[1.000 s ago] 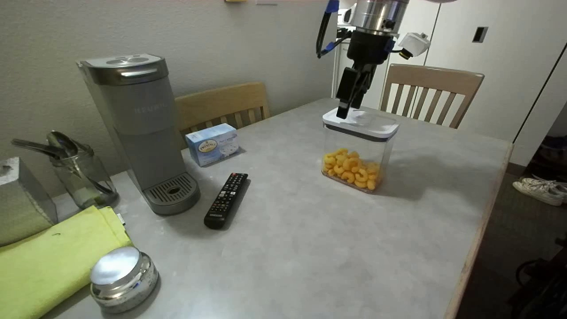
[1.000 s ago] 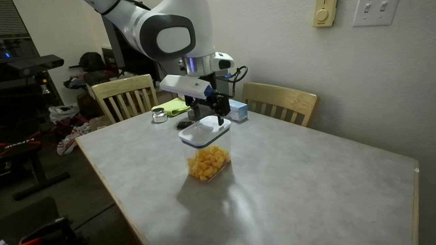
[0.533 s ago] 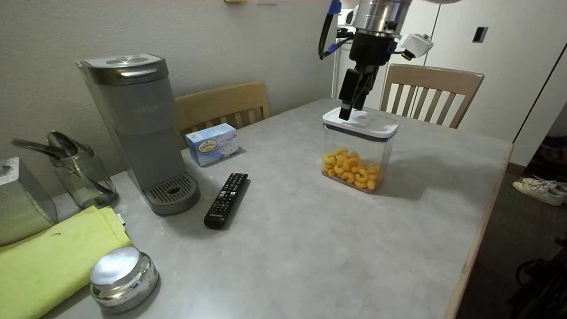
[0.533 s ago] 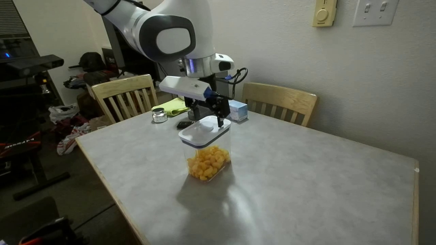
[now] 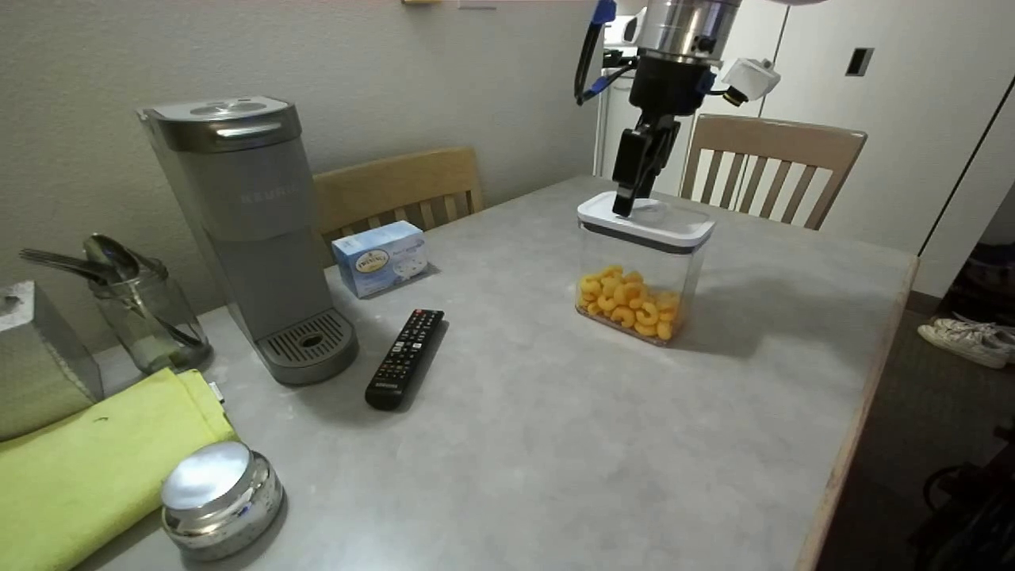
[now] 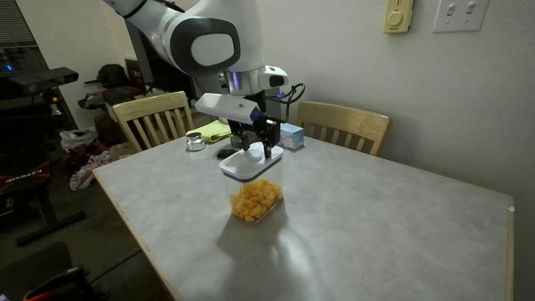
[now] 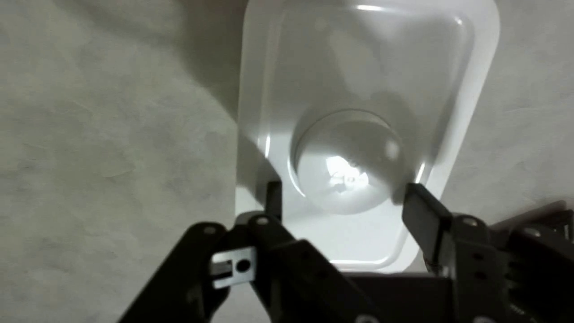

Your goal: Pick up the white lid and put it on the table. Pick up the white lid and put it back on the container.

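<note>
a gripper (image 6: 256, 152), jaws spread, straddles the round knob (image 6: 253, 156) of the white lid (image 6: 236, 168) capping the container (image 6: 273, 174), centre frame on the surface (image 6: 376, 225) in an exterior view.

wall (image 6: 439, 83): pale, textured (double switch plate (image 6: 461, 16) on it) | chairs (image 6: 345, 120): wooden, slatted | floor (image 6: 104, 228): dark

Blk pincer (image 5: 632, 201) angled down at white lid (image 5: 672, 227) (contact unclear) atop clear container (image 5: 644, 266) w/ orange-yellow pcs (image 5: 630, 303), on grey table (image 5: 523, 452); blk remote (image 5: 405, 359) & blue box (image 5: 382, 258) nr coffee maker (image 5: 262, 214).
</note>
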`<state>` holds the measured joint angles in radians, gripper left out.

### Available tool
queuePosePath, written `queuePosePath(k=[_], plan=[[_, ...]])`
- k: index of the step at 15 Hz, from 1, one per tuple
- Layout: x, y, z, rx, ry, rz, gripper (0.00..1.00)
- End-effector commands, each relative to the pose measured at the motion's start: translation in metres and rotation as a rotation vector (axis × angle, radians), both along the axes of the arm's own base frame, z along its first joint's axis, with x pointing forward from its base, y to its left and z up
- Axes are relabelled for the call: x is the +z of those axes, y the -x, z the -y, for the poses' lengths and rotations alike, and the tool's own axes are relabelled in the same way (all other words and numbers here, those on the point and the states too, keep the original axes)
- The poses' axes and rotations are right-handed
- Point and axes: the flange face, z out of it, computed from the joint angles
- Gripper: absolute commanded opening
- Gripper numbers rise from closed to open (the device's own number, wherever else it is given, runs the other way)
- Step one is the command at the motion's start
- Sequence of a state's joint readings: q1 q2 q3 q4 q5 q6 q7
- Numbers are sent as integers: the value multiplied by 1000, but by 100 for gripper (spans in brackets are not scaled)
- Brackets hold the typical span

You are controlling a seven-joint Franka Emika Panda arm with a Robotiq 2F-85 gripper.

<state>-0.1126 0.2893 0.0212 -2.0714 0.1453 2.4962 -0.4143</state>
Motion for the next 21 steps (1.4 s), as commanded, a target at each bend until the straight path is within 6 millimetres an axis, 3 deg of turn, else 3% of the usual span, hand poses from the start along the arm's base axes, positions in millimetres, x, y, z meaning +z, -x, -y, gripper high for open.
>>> queuePosePath(k=[1,7,8,9,10,12,19,21], plan=[[3,9,3,-7,-15,-13,39],[5,9,3,-8,-15,-8,0],[5,9,3,-8,-14,-7,13],[5,9,3,-8,-14,-7,36],[6,9,4,-9,-14,-7,37],[9,10,5,-12,-16,-7,49],[17,22,8,-23,-24,-23,98],[21,26,9,-27,-27,-31,100]])
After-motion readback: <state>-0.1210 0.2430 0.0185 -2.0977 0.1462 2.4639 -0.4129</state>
